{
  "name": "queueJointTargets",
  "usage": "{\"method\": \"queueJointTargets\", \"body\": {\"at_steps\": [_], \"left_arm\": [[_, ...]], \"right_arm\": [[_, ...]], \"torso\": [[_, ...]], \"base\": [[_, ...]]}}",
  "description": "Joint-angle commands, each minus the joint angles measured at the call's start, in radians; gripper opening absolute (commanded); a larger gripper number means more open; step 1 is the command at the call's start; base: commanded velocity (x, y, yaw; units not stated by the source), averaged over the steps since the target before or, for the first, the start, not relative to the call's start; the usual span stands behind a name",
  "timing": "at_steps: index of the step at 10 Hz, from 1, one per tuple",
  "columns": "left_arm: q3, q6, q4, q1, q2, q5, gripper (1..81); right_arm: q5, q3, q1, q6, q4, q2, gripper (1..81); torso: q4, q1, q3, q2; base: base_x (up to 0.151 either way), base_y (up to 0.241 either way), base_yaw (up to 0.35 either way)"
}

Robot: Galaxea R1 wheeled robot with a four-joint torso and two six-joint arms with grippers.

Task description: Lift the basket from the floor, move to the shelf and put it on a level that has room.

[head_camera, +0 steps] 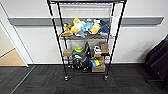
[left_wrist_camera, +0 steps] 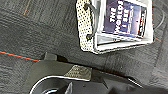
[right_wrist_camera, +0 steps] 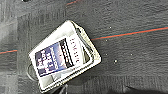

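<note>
The cream woven basket [left_wrist_camera: 86, 27] rests on the dark grey carpet floor [left_wrist_camera: 37, 32], with a dark loop handle on its side and a dark blue book lying inside. From the right wrist view the basket [right_wrist_camera: 93, 53] appears below on the floor [right_wrist_camera: 130, 20], the same blue book in it. Straight ahead against the white wall stands the shelf [head_camera: 86, 37], a tall black wire rack on casters. Its top level [head_camera: 87, 1] is a bare wire grid. Colourful plush toys crowd the tier below, and boxes and toys sit on the lower tiers.
An open doorway with light wooden flooring [head_camera: 11, 58] lies to the left of the rack. A dark object [head_camera: 158, 60] stands at the right edge. Thin orange lines [right_wrist_camera: 130, 33] cross the carpet near the basket.
</note>
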Motion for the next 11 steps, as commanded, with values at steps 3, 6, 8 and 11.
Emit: {"method": "queueJointTargets", "body": {"at_steps": [3,6,8,11], "left_arm": [[0.009,-0.003,-0.012,-0.080,-0.010,0.065,81.1],[0.006,-0.004,-0.012,-0.107,-0.004,0.067,81.1],[0.009,-0.006,-0.017,-0.154,0.004,0.077,81.1],[-0.005,-0.006,-0.012,-0.206,0.053,0.094,81.1]], "right_arm": [[-0.068,0.004,0.174,-0.001,0.024,-0.014,81.1],[-0.077,-0.002,0.215,0.001,0.026,-0.008,81.1],[-0.106,-0.004,0.238,0.001,0.029,-0.007,81.1],[-0.108,-0.008,0.249,0.004,0.032,0.004,81.1]], "torso": [[0.000,0.107,-0.155,-0.166],[0.000,0.168,-0.143,-0.260],[0.000,0.203,-0.156,-0.316],[0.000,0.267,-0.158,-0.418]], "base": [[0.000,0.000,0.000],[0.000,0.000,0.000],[0.000,0.000,0.000],[0.000,0.000,0.000]]}}
